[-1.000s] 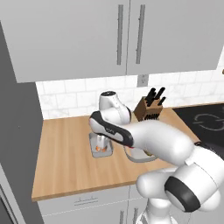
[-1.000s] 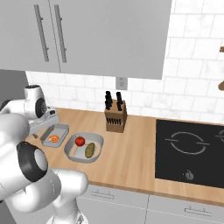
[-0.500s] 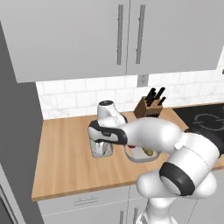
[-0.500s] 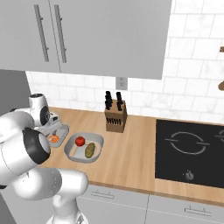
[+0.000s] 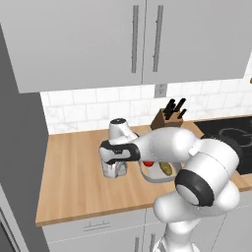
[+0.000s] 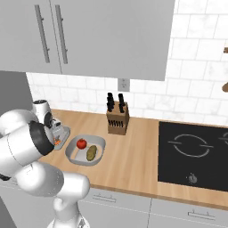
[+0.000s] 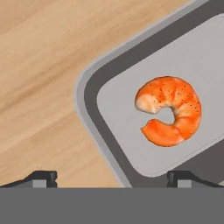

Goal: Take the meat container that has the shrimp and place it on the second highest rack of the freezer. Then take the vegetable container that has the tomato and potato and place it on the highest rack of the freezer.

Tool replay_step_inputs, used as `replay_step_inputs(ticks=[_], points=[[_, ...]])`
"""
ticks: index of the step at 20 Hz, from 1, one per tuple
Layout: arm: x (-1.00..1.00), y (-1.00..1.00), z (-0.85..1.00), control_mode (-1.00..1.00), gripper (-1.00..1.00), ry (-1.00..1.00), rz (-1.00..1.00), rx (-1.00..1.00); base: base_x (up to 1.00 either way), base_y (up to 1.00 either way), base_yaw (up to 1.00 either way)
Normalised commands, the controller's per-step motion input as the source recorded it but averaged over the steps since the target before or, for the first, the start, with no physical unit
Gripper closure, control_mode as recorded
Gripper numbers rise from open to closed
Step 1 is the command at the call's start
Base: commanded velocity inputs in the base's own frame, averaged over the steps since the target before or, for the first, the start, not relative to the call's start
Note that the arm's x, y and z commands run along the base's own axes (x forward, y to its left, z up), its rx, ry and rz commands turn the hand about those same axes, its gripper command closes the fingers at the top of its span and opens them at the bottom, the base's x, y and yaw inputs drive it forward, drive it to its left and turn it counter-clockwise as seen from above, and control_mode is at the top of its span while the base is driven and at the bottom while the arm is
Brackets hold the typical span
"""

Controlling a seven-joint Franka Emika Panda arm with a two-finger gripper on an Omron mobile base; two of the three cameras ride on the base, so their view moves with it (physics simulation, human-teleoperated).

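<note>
The meat container [image 7: 131, 70] is a small grey tray on the wooden counter, with the curled orange shrimp [image 7: 169, 110] lying in it. My gripper [image 7: 113, 179] hangs open just above one corner of this tray. One fingertip is over the wood and the other over the tray, so the rim runs between them. My gripper [image 5: 114, 167] hides most of that tray in the left base view. To its right stands the wider vegetable container [image 6: 99, 142], holding the red tomato [image 6: 81, 143] and the olive potato [image 6: 91, 152]. The freezer's racks are out of view.
A knife block [image 6: 117, 118] stands at the back of the counter [image 5: 74, 167] by the tiled wall. A black cooktop [image 6: 191, 151] lies to the right. Upper cabinets [image 5: 142, 39] hang overhead. A tall grey panel [image 5: 19, 162] bounds the counter's left end.
The hand has sunk a little lower over the small tray while the arm's elbow swung forward. The jaws stayed open, and both trays are unmoved.
</note>
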Motion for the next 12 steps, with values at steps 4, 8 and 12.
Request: replay_step_inputs(ticks=[4,8,12], points=[[0.00,0.00,-0.25,-1.00,-1.00,0.00,0.00,0.00,0.00,0.00,0.00],[0.00,0.00,-0.15,-1.00,-1.00,0.00,0.00,0.00,0.00,0.00,0.00],[0.00,0.01,-0.14,-1.00,-1.00,0.00,0.00,0.00,0.00,0.00,0.00]])
